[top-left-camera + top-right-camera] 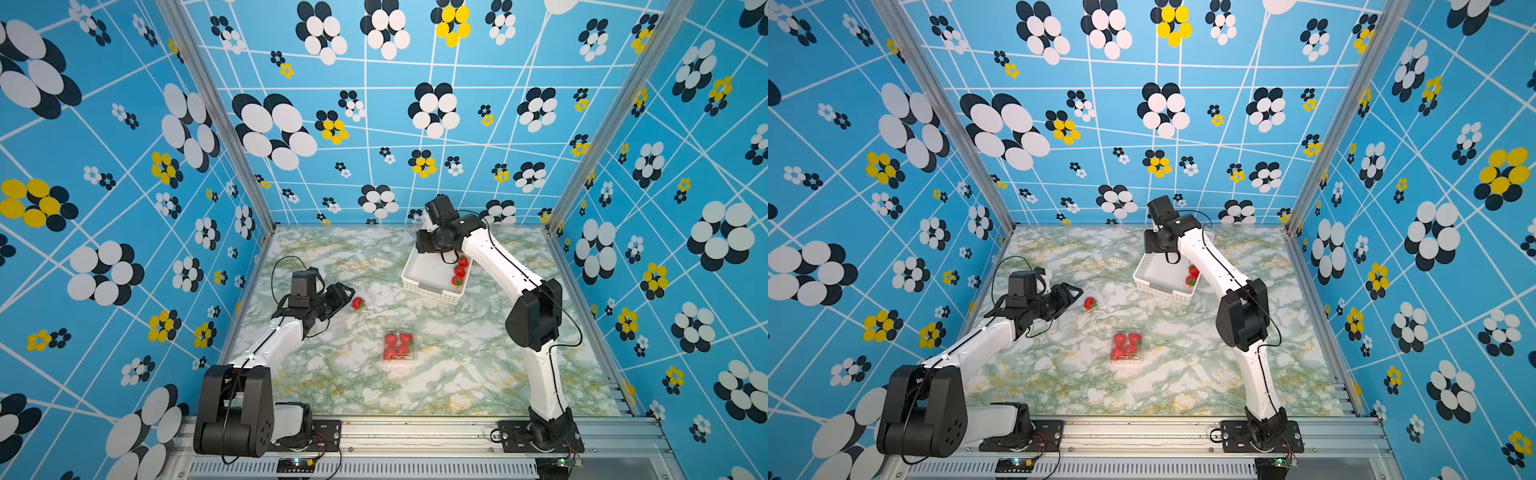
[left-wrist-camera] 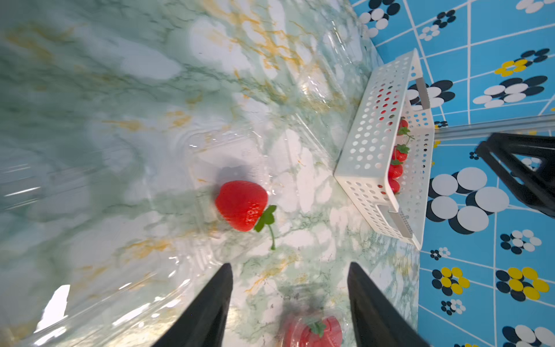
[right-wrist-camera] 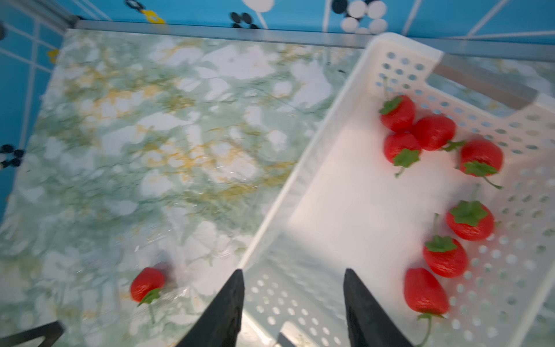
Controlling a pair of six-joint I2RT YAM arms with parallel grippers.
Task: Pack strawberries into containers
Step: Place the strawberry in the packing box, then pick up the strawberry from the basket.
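Observation:
One red strawberry (image 2: 241,205) lies inside a clear container (image 2: 198,144) whose walls barely show; it appears in both top views (image 1: 357,303) (image 1: 1089,303). My left gripper (image 2: 289,264) (image 1: 348,296) stands open and empty just short of it. A second clear container (image 1: 400,345) near the table's middle holds several strawberries. My right gripper (image 3: 292,272) is open and empty, hanging over the near wall of the white basket (image 3: 345,186). Several strawberries (image 3: 432,132) lie along the basket's far side. In the top views the right wrist hides the right gripper's fingers.
Another clear container (image 1: 384,262) stands empty at the back, left of the white basket (image 1: 428,286). Metal frame posts and patterned walls close in the marble table (image 1: 457,374) on three sides. The right arm's elbow (image 1: 536,316) rises over the table's right part.

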